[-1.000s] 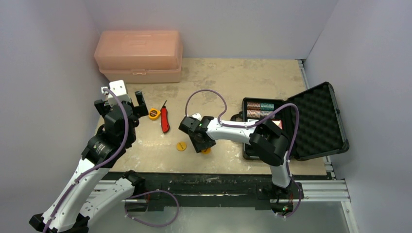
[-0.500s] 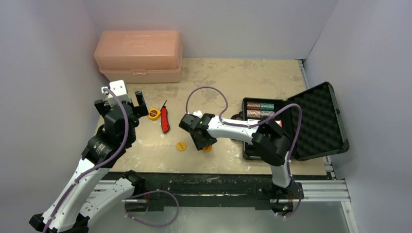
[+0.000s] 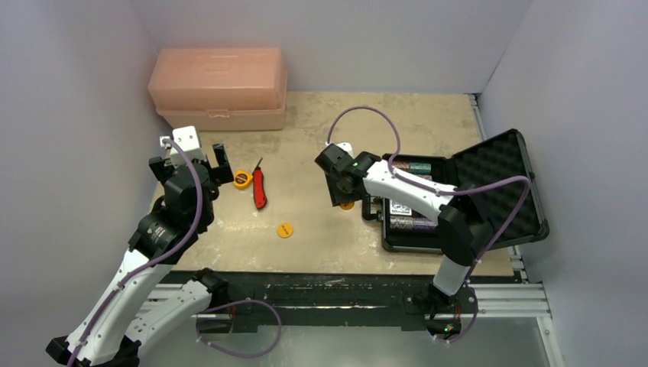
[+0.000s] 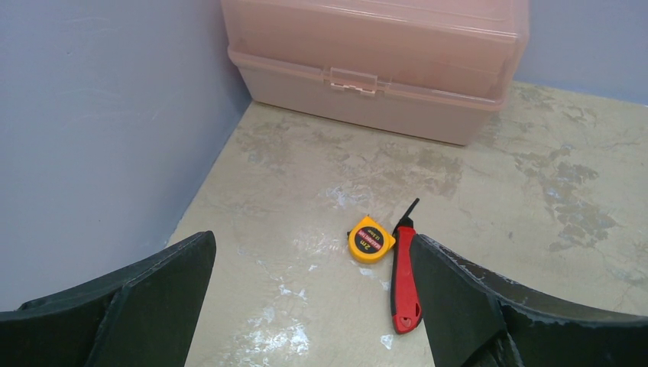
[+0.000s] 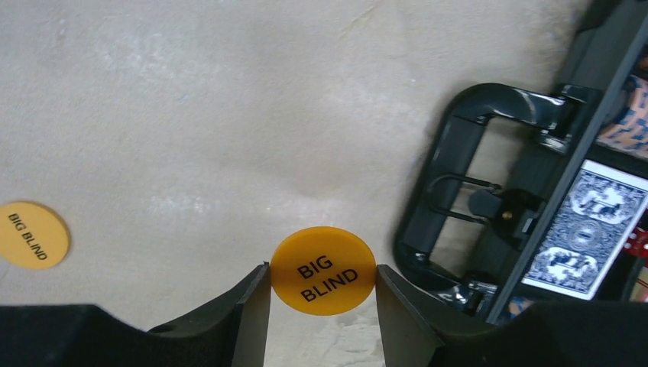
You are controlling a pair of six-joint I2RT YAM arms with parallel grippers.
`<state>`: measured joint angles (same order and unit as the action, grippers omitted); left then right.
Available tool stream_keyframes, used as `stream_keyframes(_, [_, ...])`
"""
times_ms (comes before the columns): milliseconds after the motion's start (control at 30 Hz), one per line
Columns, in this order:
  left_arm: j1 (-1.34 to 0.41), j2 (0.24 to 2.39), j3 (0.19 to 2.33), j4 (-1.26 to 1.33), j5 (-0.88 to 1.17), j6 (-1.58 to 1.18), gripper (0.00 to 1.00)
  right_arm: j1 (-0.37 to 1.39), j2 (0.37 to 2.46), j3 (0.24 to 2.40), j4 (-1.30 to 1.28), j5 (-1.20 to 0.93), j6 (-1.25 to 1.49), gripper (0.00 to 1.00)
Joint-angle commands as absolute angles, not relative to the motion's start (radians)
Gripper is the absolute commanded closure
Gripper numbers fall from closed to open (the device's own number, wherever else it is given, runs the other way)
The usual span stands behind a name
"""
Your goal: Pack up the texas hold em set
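Observation:
The black case (image 3: 497, 191) lies open at the right with its foam-lined lid raised; chip rows (image 3: 409, 167) and a blue card deck (image 5: 584, 229) sit inside. My right gripper (image 3: 344, 200) is shut on an orange disc marked BIG BLIND (image 5: 323, 270), held above the table just left of the case handle (image 5: 489, 115). A second orange disc (image 3: 285, 229) lies on the table, also in the right wrist view (image 5: 32, 234). My left gripper (image 3: 202, 157) is open and empty, hovering left of the tape measure. Dice and the red deck are not clearly visible.
A peach toolbox (image 3: 219, 88) stands at the back left. A yellow tape measure (image 3: 242, 180) and a red utility knife (image 3: 260, 187) lie near my left gripper; both show in the left wrist view, tape (image 4: 370, 239) and knife (image 4: 403, 280). Walls close in on left and right.
My right gripper has lifted one orange disc off the table and carried it right and back, toward the case. The other disc stays put. The left arm has not moved.

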<state>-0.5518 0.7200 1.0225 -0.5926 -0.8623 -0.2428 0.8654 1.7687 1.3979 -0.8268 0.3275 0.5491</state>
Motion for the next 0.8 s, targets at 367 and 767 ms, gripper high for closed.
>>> stream_keyframes(367, [-0.547,0.741,1.023,-0.567,-0.835,-0.232,0.02,0.618,1.577,1.241,-0.786,0.344,0.459,0.62])
stream_keyframes(767, [-0.548,0.746,1.023,-0.567,-0.824,-0.232,0.02,0.464,1.5,1.135,-0.755,0.308,0.443,0.61])
